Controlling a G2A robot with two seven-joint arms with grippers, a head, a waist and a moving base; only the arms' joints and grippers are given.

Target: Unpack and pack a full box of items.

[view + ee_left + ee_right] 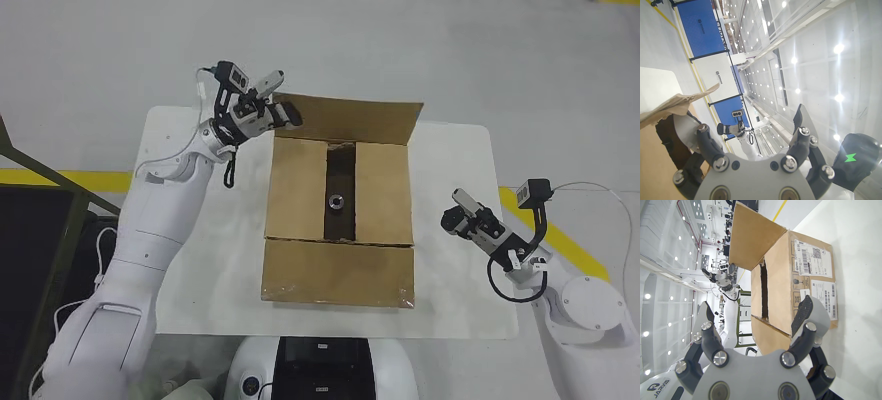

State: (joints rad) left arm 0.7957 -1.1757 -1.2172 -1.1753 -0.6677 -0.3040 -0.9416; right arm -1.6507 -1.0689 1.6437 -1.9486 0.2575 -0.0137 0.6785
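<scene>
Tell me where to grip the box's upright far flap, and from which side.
Take the upright flap by its free top edge, probably near the corner beside the open left pincer, coming from the table's far-left side. It stands as a thin sheet above the box, so one finger can pass on each face.

We see our right claw point(756, 308) spread wide before a labelled cardboard box point(776, 285) on the white table point(857, 294); one flap point(751, 236) stands raised, the left claw point(719, 271) beside its far edge.
</scene>
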